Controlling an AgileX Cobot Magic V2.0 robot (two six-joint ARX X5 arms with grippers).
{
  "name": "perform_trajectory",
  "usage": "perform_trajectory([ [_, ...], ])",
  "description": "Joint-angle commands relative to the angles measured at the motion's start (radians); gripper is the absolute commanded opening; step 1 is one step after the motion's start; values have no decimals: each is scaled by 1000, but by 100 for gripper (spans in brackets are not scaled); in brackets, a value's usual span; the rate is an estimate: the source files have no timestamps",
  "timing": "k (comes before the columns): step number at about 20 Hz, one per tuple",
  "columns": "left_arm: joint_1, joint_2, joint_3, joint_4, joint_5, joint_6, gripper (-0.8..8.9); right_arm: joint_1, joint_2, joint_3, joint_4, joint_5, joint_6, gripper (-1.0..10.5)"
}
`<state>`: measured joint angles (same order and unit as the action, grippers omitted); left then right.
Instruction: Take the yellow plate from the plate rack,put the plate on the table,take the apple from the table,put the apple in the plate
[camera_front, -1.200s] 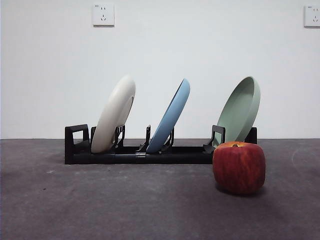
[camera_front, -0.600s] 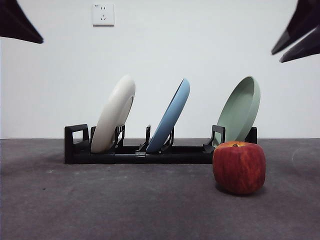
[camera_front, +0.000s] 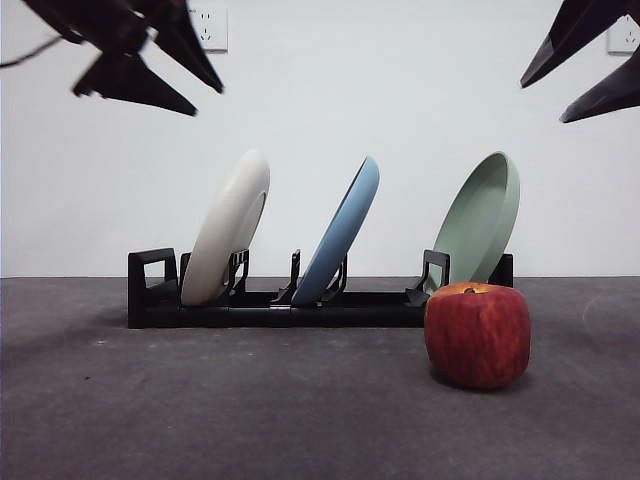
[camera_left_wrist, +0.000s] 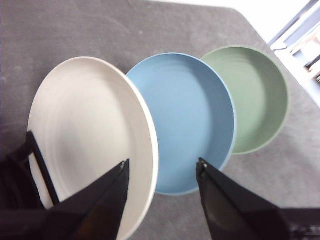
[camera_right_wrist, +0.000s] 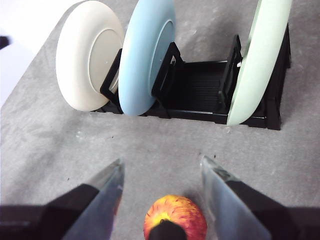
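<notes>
The yellow plate (camera_front: 228, 230), cream coloured, stands tilted in the left slot of the black plate rack (camera_front: 150, 290). It also shows in the left wrist view (camera_left_wrist: 90, 130) and the right wrist view (camera_right_wrist: 85, 60). The dark red apple (camera_front: 477, 335) sits on the table (camera_front: 250, 410) in front of the rack's right end. My left gripper (camera_front: 205, 100) is open and empty, high above the cream plate (camera_left_wrist: 161, 165). My right gripper (camera_front: 542, 103) is open and empty, high above the apple (camera_right_wrist: 175, 222), which shows between its jaws (camera_right_wrist: 161, 161).
A light blue plate (camera_front: 342, 235) stands in the rack's middle slot and a pale green plate (camera_front: 480, 220) in the right slot, just behind the apple. A white wall with sockets (camera_front: 208, 25) lies behind the rack.
Both grippers have come into the front view from the top corners. The left one has moved further in, right and down toward the cream plate. The plates and apple have not moved.
</notes>
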<state>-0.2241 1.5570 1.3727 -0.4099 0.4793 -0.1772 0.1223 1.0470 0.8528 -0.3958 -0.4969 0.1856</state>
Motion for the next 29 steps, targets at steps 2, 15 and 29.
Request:
perform_trajectory([
  [2, -46, 106, 77, -17, -79, 47, 225, -1, 6, 3, 5, -2, -11, 257],
  [15, -84, 216, 87, 34, -156, 50, 216, 11, 7, 3, 5, 2, -7, 252],
  [29, -121, 128, 89, 26, -51, 49, -9, 11, 7, 3, 5, 6, -7, 252],
])
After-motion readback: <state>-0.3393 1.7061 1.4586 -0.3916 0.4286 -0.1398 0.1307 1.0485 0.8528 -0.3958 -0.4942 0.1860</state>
